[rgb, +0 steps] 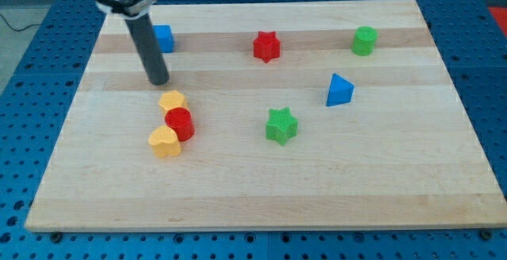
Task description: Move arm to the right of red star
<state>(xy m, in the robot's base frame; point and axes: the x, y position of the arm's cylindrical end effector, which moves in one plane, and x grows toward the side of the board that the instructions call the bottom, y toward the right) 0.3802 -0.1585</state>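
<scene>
The red star (267, 46) sits on the wooden board near the view's top, a little right of the middle. My tip (159, 81) is far to the star's left and a little lower. It stands just above a yellow block (172, 101) and just below a blue block (162, 38), which the rod partly hides. The tip touches no block.
A red cylinder (180, 123) and a yellow heart (165, 142) lie in a cluster below the tip. A green star (281, 125) is at the middle, a blue triangular block (339, 90) to its right, a green cylinder (364, 40) at the top right.
</scene>
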